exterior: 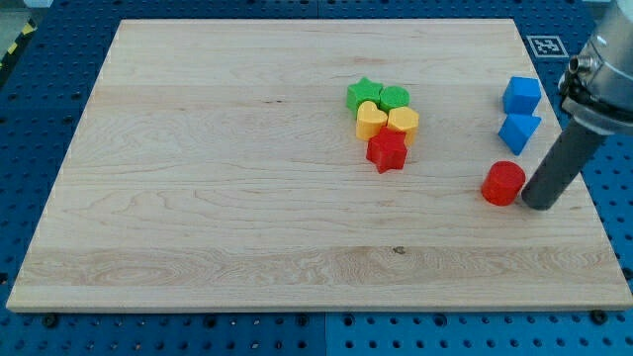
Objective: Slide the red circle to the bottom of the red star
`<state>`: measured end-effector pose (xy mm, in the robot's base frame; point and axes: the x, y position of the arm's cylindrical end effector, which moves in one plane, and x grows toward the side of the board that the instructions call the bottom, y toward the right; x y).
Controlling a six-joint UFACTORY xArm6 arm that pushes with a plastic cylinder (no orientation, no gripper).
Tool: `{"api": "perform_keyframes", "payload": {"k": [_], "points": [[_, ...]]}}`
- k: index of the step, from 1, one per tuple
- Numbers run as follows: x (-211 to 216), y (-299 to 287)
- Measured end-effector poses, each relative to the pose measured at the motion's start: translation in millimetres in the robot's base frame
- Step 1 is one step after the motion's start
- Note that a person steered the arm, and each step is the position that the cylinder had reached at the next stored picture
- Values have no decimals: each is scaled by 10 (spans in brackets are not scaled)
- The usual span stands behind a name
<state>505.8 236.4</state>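
Observation:
The red circle (503, 183) lies on the wooden board near the view's right. My tip (540, 205) is just to the right of it, close to touching. The red star (387, 150) lies left of the circle, near the board's middle right, at the bottom of a tight cluster of blocks. The rod rises from the tip up and to the right, to the arm at the view's right edge.
Above the red star sit a yellow heart, a yellow hexagon, a green star (362, 96) and a green circle (394, 97). A blue cube (521, 95) and a blue block (518, 132) lie above the red circle. The board's right edge (584, 188) is close to my tip.

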Motion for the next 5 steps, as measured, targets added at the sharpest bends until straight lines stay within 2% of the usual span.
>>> {"api": "perform_keyframes", "payload": {"k": [1, 3, 5], "points": [[-118, -139], [23, -824], [161, -1065]]}}
